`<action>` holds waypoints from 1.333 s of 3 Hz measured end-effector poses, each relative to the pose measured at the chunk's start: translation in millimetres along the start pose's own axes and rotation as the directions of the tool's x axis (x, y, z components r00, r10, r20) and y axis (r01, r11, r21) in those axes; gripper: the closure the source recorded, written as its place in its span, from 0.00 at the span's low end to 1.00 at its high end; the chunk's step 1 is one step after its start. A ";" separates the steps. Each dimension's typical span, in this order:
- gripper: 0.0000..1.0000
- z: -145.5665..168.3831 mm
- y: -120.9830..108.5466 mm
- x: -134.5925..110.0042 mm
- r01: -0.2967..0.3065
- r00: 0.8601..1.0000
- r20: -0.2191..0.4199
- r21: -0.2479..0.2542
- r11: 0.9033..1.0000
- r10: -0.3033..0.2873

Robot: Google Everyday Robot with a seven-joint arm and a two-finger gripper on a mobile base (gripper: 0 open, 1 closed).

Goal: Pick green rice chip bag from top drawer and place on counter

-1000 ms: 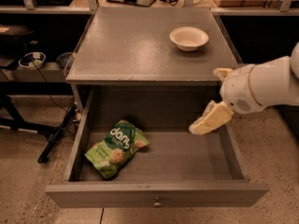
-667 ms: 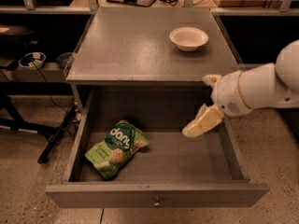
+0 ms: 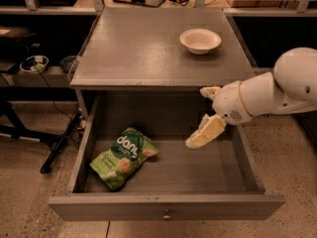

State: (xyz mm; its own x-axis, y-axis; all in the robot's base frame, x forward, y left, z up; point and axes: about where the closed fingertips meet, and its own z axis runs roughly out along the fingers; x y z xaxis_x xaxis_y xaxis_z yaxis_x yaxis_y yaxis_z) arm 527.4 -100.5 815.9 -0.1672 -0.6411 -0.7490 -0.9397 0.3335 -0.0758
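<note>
The green rice chip bag [image 3: 124, 157] lies flat in the left half of the open top drawer [image 3: 166, 206], with its dark green logo facing up. My gripper [image 3: 197, 117] comes in from the right on the white arm and hangs over the right half of the drawer, just under the front edge of the counter [image 3: 133, 43]. It is open and empty: one pale finger points down-left into the drawer and the other sticks out near the counter edge. The gripper is well to the right of the bag and does not touch it.
A white bowl [image 3: 200, 40] stands at the back right of the counter. The drawer's knob [image 3: 167, 214] faces the camera. Dark shelving with cables and small bowls [image 3: 33, 63] stands to the left, and a black stand leg [image 3: 59, 145] lies on the floor beside the cabinet.
My gripper has moved left across the drawer, toward the bag, and a little lower. The bag, the drawer and the bowl have not moved.
</note>
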 end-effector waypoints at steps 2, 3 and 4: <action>0.00 9.5 3.8 3.2 -0.011 0.999 0.049 -0.018 1.000 0.012; 0.00 25.6 5.4 1.8 -0.009 0.997 0.080 -0.043 0.999 0.012; 0.00 51.8 11.4 -4.8 0.006 0.996 0.092 -0.088 0.996 0.002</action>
State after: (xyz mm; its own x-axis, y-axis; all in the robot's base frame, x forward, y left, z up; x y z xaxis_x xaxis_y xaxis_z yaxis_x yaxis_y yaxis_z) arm 533.0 -57.8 784.5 -0.1405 -0.5740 -0.8067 -0.9633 0.2676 -0.0226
